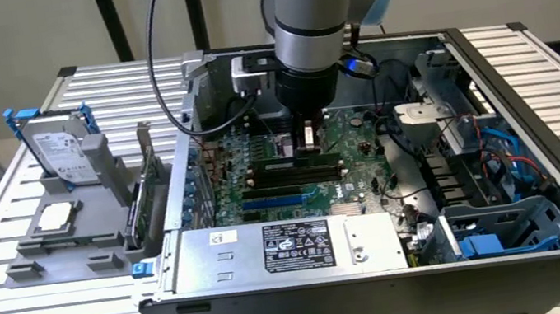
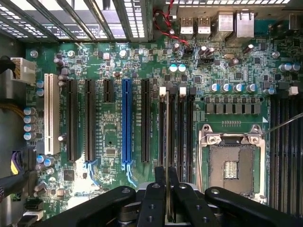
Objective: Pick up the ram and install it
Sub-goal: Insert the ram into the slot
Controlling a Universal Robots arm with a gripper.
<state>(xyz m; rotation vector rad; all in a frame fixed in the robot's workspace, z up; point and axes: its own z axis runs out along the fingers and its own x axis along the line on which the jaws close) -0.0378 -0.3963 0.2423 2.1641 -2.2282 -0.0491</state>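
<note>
Right now the gripper (image 2: pixel 166 189) is down inside the open computer case (image 1: pixel 548 167), its fingers (image 2: pixel 155 198) pinched nearly together on the ram (image 2: pixel 167 142), which I see edge-on as a thin pale strip running up from between them. The stick stands over the bank of black memory slots (image 2: pixel 176 132) on the green motherboard (image 2: pixel 109 61), lined up along their length; from the exterior view it hangs just under the arm (image 1: pixel 311 27), right at the slots (image 1: pixel 288 174), and I cannot tell whether its lower edge is already touching one.

The risks, as I judge them, are mostly about alignment. The slots sit side by side, so a slight sideways offset could drop the stick onto the rib between two of them, and pressing then would bend the board or chip the contacts. If the stick is tilted in the grip, one end would seat first and the other ride up. The white latches (image 2: pixel 163 90) at the slot ends need to be open, or it will not go home. The empty processor socket (image 2: pixel 230 163) is just beside the slots, and a slip that way could crush its pins. Loose cables (image 1: pixel 408 125) lie near the arm too.
</note>
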